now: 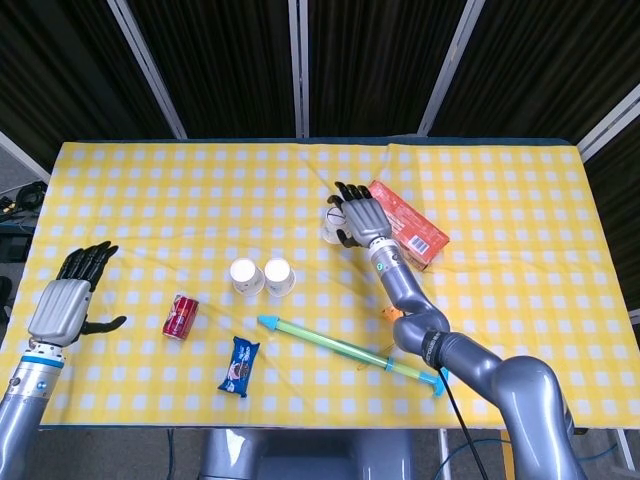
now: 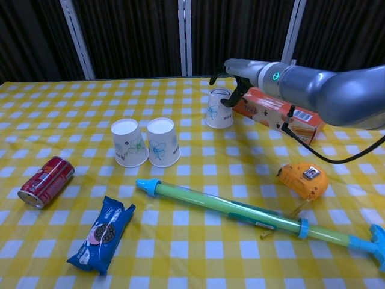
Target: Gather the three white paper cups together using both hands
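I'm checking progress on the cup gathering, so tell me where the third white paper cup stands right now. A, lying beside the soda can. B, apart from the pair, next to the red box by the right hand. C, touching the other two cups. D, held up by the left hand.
B: the third cup stands apart from the pair of cups, beside the red box, with the right hand at it.
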Robot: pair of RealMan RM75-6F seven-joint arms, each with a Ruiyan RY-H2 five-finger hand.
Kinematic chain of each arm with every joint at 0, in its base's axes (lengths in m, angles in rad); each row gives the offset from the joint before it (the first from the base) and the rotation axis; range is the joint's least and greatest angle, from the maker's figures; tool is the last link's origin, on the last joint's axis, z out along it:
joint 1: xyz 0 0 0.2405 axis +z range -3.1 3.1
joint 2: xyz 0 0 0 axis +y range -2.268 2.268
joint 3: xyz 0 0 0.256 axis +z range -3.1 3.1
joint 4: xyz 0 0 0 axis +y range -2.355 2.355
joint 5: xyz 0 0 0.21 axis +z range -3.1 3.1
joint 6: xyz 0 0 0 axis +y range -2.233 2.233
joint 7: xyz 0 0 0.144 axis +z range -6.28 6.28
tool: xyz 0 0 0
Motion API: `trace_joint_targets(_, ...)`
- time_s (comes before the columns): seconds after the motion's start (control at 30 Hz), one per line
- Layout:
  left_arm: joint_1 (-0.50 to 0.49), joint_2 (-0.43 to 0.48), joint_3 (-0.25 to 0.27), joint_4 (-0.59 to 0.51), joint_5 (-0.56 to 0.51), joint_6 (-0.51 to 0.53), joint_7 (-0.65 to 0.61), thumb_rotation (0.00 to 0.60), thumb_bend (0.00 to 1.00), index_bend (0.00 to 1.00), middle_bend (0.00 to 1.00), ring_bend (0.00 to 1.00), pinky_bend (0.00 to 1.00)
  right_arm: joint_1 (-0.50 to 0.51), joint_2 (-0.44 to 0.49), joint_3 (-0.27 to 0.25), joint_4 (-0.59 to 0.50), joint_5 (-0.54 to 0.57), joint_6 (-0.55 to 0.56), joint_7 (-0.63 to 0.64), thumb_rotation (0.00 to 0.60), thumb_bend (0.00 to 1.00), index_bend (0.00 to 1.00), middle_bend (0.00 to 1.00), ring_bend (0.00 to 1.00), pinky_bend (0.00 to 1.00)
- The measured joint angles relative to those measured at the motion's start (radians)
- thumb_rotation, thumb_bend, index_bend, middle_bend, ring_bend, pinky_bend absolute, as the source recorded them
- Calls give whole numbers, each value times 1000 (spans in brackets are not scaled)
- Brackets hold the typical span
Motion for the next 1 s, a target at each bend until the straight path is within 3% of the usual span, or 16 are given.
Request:
trace_joint_targets(0.47,4,7,-5,-8,13,-5,-13,600,100,0,0,0,0,14,-35,-6,77,-24,-17,10,600,429,282,2,0,53)
trace_joint_targets(0.73,9,12,-7,-14,22,2,-18,600,99,0,0,0,0,5,-34,-5,48,-28,16,-6,600,429,371,37,0,85)
trace_joint_targets(1.0,18,18,-12,-20,29,18,-18,600,99,0,0,0,0,-12,-4,4,-50,-45,90,-18,600,429,387,46,0,90)
